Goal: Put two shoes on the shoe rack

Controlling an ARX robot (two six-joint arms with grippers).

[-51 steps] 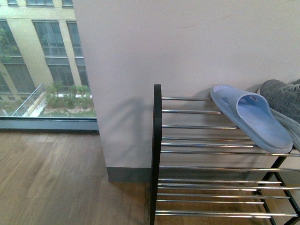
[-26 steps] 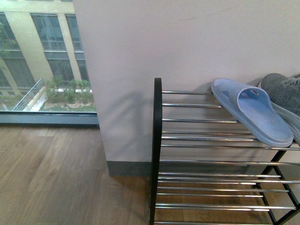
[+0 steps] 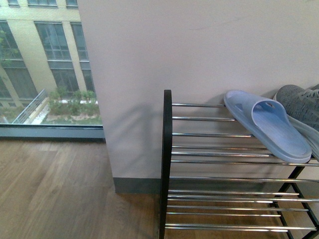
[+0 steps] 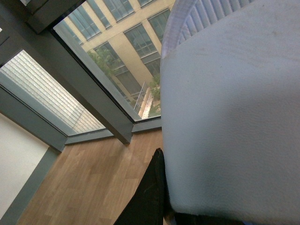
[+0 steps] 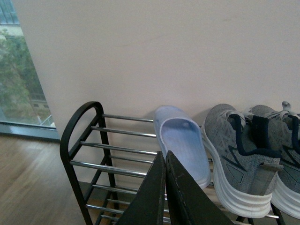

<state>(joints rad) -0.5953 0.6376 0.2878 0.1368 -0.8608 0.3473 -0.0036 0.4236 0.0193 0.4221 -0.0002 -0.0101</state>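
Sitting on rack (image 5: pixel 82 140) top, sneakers (image 5: pixel 234 150), slipper (image 5: pixel 183 140) adj.

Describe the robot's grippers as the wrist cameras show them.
The right gripper has flat, matte black fingers tapering to narrow tips. Of the left gripper only one black finger shows, smooth and tapered. No cables or markings are visible on either.

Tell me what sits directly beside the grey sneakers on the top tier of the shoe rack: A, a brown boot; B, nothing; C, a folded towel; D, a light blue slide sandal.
D: a light blue slide sandal lies on the top bars of the shoe rack, next to the grey sneakers.
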